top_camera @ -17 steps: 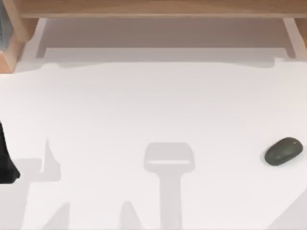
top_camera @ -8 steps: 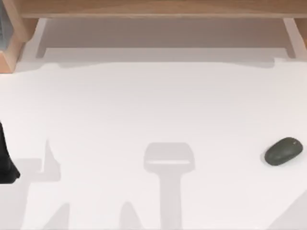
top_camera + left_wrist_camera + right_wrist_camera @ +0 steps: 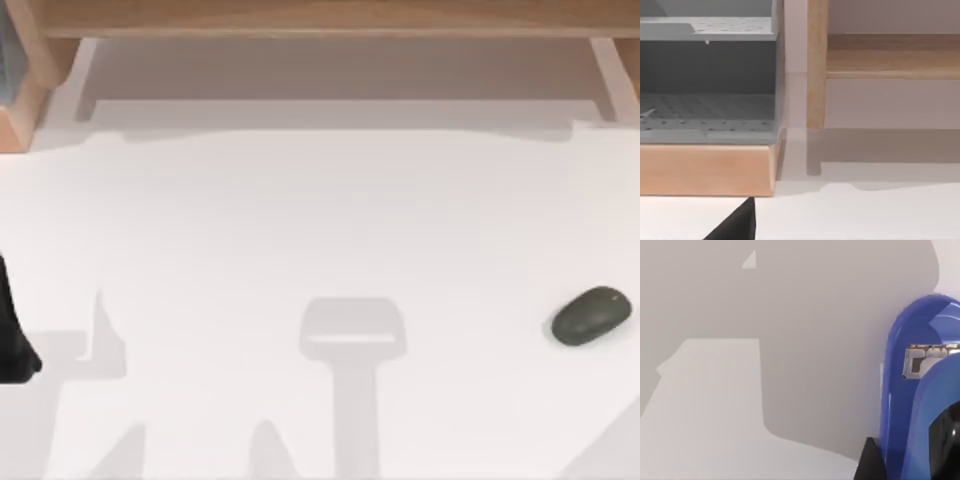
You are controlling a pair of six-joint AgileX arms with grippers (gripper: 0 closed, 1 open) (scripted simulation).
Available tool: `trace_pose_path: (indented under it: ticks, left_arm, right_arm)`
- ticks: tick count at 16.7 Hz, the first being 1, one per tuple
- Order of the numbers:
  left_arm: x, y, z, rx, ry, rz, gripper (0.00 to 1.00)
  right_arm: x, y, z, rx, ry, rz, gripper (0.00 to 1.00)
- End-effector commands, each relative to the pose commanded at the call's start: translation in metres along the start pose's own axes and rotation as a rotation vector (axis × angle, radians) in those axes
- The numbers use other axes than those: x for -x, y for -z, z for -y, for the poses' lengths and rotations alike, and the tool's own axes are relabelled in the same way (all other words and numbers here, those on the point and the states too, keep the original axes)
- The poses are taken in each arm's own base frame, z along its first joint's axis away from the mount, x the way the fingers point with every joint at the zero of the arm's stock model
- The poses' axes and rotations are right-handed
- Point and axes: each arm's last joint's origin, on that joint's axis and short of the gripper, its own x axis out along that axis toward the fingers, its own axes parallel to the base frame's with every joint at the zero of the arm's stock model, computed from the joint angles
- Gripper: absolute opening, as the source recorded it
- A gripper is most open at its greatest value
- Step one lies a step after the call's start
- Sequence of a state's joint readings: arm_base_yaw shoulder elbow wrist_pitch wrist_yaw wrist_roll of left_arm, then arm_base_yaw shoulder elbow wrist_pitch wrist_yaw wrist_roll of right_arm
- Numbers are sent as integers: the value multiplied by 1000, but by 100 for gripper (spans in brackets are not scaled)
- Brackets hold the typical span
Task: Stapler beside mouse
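Observation:
The mouse (image 3: 592, 316), a dark grey-green oval, lies on the white table (image 3: 320, 220) near its right edge. The stapler (image 3: 912, 390) is bright blue and glossy, with a metal part near its rounded end, and it stands very close in the right wrist view. A black part of my right gripper (image 3: 869, 460) sits right against the stapler's side; whether it holds the stapler is not clear. My left gripper (image 3: 14, 335) is a dark shape at the table's left edge, and a black tip of it (image 3: 737, 222) hangs over the white surface.
A wooden shelf frame (image 3: 320, 20) runs along the back of the table. A grey perforated rack (image 3: 707, 107) on a wooden base (image 3: 705, 170) stands at the back left, close ahead of the left arm. Arm shadows fall across the table's front.

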State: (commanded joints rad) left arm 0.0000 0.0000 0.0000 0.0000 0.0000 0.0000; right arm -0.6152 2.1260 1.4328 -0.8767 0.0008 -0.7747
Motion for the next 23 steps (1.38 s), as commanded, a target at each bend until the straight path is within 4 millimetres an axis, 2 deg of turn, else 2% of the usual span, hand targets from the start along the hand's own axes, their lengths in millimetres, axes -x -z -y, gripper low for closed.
trace_pose_path:
  ticks: [7, 11, 14, 18, 23]
  left_arm:
    - [0, 0, 0, 0, 0, 0, 100]
    - [0, 0, 0, 0, 0, 0, 100]
    - [0, 0, 0, 0, 0, 0, 100]
    - [0, 0, 0, 0, 0, 0, 100]
    - [0, 0, 0, 0, 0, 0, 100]
  right_arm:
    - [30, 0, 0, 0, 0, 0, 0]
    - [28, 0, 0, -1, -3, -3, 0]
    - [37, -14, -10, -8, 7, 15, 0]
    - [48, -54, -49, -18, -4, 21, 0]
    - [47, -113, -131, -33, -47, -45, 0]
